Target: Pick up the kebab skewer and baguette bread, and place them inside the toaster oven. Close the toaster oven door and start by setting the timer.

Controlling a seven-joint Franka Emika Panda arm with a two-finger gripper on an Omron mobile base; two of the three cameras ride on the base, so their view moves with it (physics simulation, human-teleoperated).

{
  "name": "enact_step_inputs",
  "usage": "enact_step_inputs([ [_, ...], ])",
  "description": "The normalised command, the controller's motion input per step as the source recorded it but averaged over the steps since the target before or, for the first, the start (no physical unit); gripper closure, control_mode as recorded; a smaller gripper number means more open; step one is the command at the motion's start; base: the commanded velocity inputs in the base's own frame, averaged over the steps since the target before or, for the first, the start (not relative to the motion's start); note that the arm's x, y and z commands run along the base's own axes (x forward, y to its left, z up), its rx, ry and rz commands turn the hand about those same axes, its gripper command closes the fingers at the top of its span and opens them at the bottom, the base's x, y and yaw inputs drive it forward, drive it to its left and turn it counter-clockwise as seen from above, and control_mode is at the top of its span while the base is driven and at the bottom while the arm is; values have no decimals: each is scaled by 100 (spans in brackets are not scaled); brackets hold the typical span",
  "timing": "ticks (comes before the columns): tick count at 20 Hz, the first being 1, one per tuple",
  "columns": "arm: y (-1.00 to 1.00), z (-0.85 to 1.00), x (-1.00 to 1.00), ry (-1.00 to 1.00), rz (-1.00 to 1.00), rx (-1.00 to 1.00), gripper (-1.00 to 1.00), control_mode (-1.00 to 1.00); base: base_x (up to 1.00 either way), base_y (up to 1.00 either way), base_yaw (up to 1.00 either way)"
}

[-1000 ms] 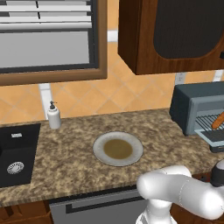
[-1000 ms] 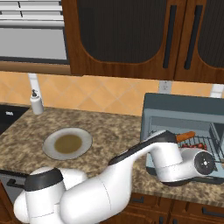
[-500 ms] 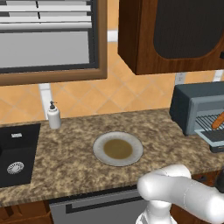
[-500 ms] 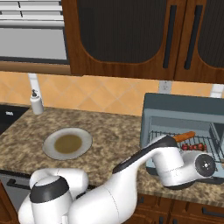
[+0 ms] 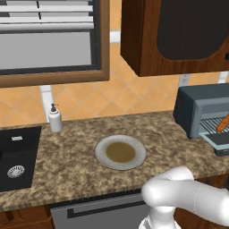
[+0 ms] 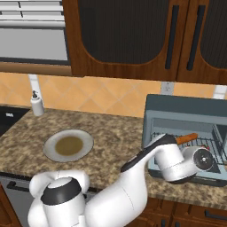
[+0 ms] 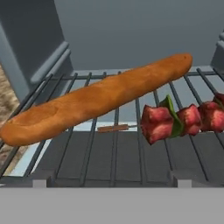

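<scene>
Both foods already lie on the wire rack [image 7: 113, 148] inside the toaster oven [image 6: 186, 119], so the loading part of the task looks done. In the hand view, the baguette bread [image 7: 96, 100] stretches slantwise straight ahead of the jaws, and the kebab skewer [image 7: 175, 120] rests just beside it, ahead and toward one side, its bare stick end pointing under the loaf. The jaws stand wide apart and hold nothing; the gripper sits at the oven's mouth, hidden behind the wrist in the right base view. The plate [image 5: 120, 153] on the counter [image 5: 71, 156] lies bare, well to the left of the hand. The toaster oven door [image 5: 220, 142] hangs folded down, below and in front of the jaws. What remains, by my reading, is to back the hand out, swing the door shut and turn the timer knob.
</scene>
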Motion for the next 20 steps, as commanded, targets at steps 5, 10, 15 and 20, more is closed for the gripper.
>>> enact_step_inputs([
  [5,-29,-5,13,1,-1,0,-100,-100,0,0,0],
  [10,-16,-6,0,0,-10,0,-100,-100,0,0,0],
  [15,-6,0,3,0,-10,0,-100,-100,0,0,0],
  [20,0,-10,7,0,0,0,-100,-100,0,0,0],
])
